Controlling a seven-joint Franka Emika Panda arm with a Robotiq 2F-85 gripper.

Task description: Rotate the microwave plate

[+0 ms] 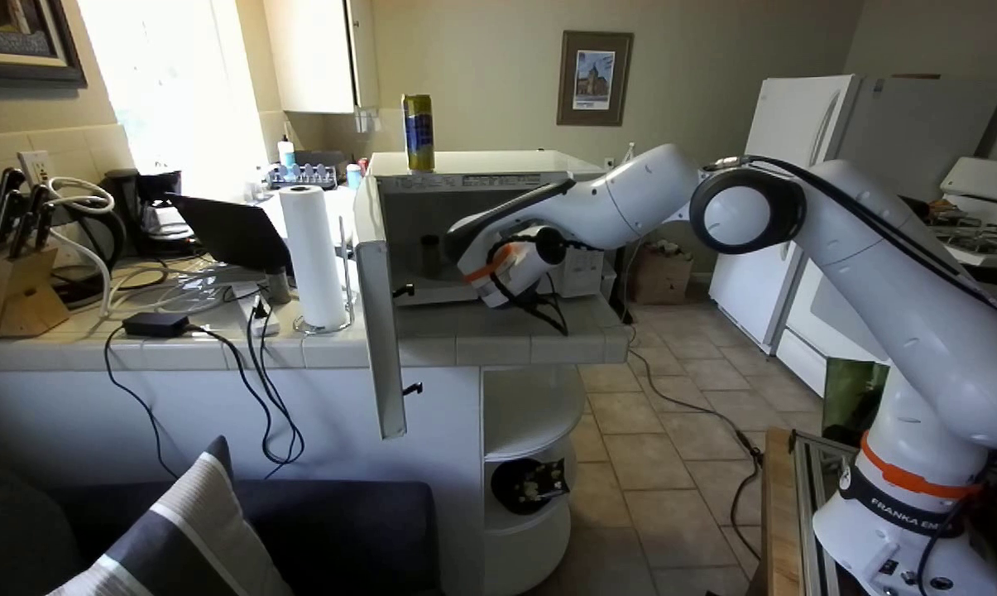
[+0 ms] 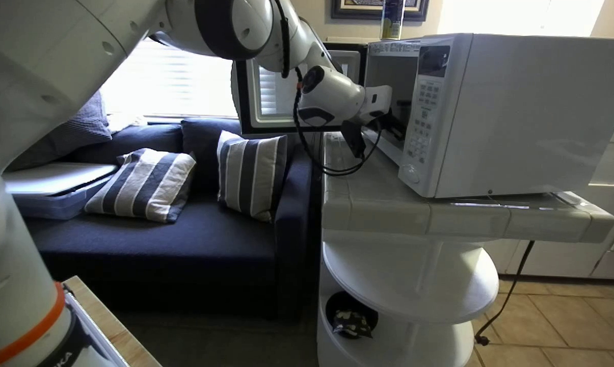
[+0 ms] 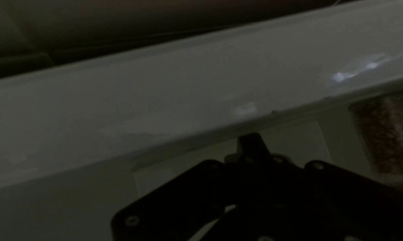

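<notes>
The white microwave stands on the tiled counter with its cavity facing out; it also shows in an exterior view. Its tall white door is swung wide open, and its inner side shows in an exterior view. My gripper reaches to the cavity opening beside the control panel. In the wrist view the black fingers meet at one narrow tip, with nothing visible held between them. That view is dark; a pale band crosses above the tip. The plate cannot be made out in any view.
A tall can stands on top of the microwave. A dark cylinder shows in the cavity. A paper towel roll stands beside the door. A loop of cable hangs below the wrist. A mottled reddish patch shows in the wrist view.
</notes>
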